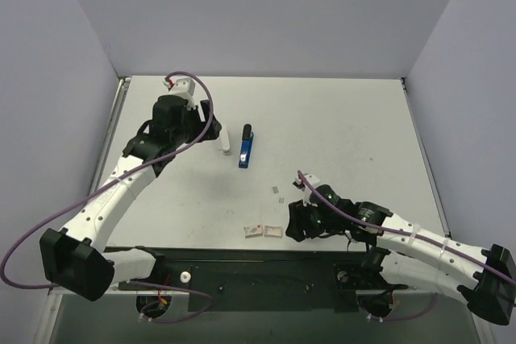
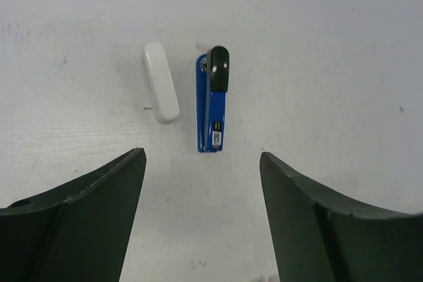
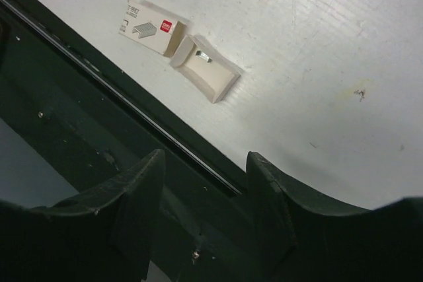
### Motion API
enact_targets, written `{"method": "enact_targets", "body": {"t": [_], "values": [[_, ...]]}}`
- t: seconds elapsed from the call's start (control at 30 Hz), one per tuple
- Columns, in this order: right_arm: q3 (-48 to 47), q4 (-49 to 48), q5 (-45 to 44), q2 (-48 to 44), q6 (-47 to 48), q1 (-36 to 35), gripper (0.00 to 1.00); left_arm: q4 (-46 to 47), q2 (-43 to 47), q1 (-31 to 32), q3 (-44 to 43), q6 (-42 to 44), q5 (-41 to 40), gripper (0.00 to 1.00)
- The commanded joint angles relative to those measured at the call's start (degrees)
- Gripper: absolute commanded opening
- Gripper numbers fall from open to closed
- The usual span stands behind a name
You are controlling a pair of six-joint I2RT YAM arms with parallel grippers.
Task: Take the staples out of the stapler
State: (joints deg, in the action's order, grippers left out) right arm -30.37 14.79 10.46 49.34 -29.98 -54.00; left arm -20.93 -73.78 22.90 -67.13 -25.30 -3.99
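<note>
A white bench [image 1: 339, 118] sits inside pale, plain walls, with a black rail [image 1: 242, 259] along its near edge. Nearest, well short of the stapler [image 1: 246, 147] and to its right, the right gripper [image 3: 206, 163] hangs over that rail. Its jaws are partly spread and nothing is between them. Just beyond it lie a small staple box [image 3: 151, 28] and its open cardboard tray [image 3: 206, 74], touching each other, with a small metal piece in the tray. Between these and the stapler, a few tiny metal bits [image 1: 276, 190] lie loose; they may be staples, but they are too small to tell.

The blue stapler lies flat and looks closed, its black end pointing away, and nothing grips it. A plain white bar [image 2: 160, 90] lies just to its left, apart from it. The left gripper [image 2: 201, 163] hovers high above the bench, to the left of the bar and the stapler, wide open and empty.

As I judge it, the unloading is hardly begun. The stapler has to be grasped and opened and its staples drawn out, and whether any are inside cannot be seen.
</note>
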Motion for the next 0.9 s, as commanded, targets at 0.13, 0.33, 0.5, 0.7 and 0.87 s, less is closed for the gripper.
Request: {"method": "enact_targets", "body": {"t": [0.13, 0.33, 0.5, 0.7, 0.87], "values": [[1.46, -1.95, -6.85, 6.19, -3.16, -5.23, 0.48, -11.23, 12.5, 0.31, 6.22, 1.13, 6.89, 0.79], [-1.36, -2.65, -10.28, 14.62, -3.95, -9.19, 0.48, -9.59, 21.81, 0.31, 11.84, 2.01, 2.95, 0.76], [-4.51, -3.09, -15.37, 21.75, -5.35, -12.09, 0.48, -7.46, 28.33, 0.39, 15.71, 3.59, -0.84, 0.76], [-8.21, -3.19, -18.71, 28.96, -7.55, -13.77, 0.49, -6.05, 29.05, -0.04, 19.06, 4.55, 1.34, 0.76], [-10.32, -3.19, -20.21, 32.74, -9.13, -14.56, 0.49, -7.37, 27.72, -0.22, 18.88, 4.91, 3.37, 0.76]]}}
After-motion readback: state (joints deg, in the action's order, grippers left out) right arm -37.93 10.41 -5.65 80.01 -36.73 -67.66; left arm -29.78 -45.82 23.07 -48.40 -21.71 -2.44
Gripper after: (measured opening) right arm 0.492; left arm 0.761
